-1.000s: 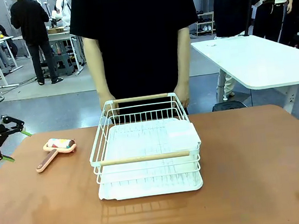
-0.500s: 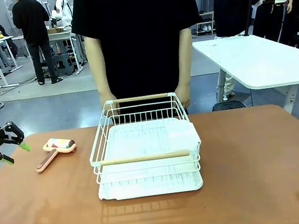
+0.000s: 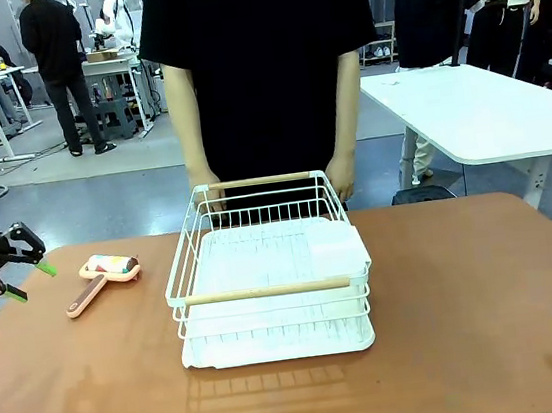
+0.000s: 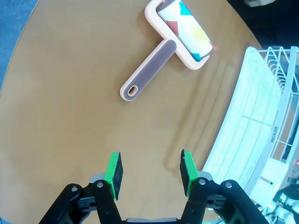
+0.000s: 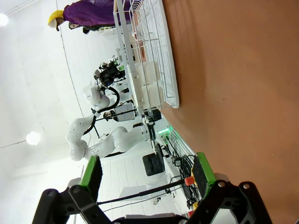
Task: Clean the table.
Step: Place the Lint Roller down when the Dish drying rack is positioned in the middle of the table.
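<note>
We are looking across the large reddish-brown table (image 3: 489, 301) with its smooth, slightly glossy top, which is spreading from the near edge of the front view to the person standing at the far side. A white wire dish rack (image 3: 266, 268) with two pale wooden handles is sitting on a white drip tray at the middle of the table. The person in a black shirt is resting one hand (image 3: 203, 187) and the other hand (image 3: 340, 173) at the rack's far corners, by the far handle.

To the left of the rack, well apart from it, a pink lint roller (image 3: 102, 278) with a grey ribbed handle and a colourful patterned roll is lying flat on the table.

Our left gripper (image 3: 25, 281) is hovering at the table's left edge, beside the roller but not touching it. In the left wrist view, the left gripper (image 4: 149, 170) is pointing down at bare tabletop, its jaws partly closed with nothing between them; the roller (image 4: 170, 44) is lying beyond the green pads (image 4: 113, 169).

In the right wrist view, our right gripper (image 5: 147, 175) is standing wide and empty above the table (image 5: 243, 93), with the rack (image 5: 149, 56) farther off.
</note>
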You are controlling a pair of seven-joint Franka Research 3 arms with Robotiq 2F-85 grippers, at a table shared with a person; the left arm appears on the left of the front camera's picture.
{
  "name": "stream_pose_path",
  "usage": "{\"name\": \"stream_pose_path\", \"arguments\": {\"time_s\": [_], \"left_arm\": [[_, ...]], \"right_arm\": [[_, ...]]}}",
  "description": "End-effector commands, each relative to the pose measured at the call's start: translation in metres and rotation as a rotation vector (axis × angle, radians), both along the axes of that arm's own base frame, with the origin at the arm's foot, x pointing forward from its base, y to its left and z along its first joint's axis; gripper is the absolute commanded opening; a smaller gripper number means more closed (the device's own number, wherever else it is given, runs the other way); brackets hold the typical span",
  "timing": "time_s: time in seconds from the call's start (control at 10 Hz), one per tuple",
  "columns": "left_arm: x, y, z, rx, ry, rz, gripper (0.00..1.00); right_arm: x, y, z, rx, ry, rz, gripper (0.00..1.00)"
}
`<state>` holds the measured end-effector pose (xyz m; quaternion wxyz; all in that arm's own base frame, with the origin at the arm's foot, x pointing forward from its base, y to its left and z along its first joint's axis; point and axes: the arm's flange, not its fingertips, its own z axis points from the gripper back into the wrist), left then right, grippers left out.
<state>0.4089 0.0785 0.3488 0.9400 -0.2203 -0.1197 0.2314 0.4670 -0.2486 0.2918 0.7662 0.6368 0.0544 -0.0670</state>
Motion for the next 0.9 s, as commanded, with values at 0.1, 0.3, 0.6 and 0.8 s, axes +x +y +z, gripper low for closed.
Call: {"name": "stream_pose_path", "arguments": {"time_s": [0.1, 0.3, 0.6, 0.8], "left_arm": [[0.0013, -0.0006, -0.0021, -0.005, -0.018, 0.020, 0.64], [0.0013, -0.0006, -0.0021, -0.005, -0.018, 0.020, 0.64], [0.0013, -0.0006, -0.0021, -0.005, -0.018, 0.020, 0.64], [0.0013, -0.0006, -0.0021, -0.005, -0.018, 0.020, 0.64]], "right_arm": [[-0.0002, 0.0017, 0.0017, -0.004, -0.002, 0.001, 1.00], [-0.0002, 0.0017, 0.0017, -0.004, -0.002, 0.001, 1.00], [-0.0002, 0.0017, 0.0017, -0.004, -0.002, 0.001, 1.00], [-0.0002, 0.0017, 0.0017, -0.004, -0.002, 0.001, 1.00]]}}
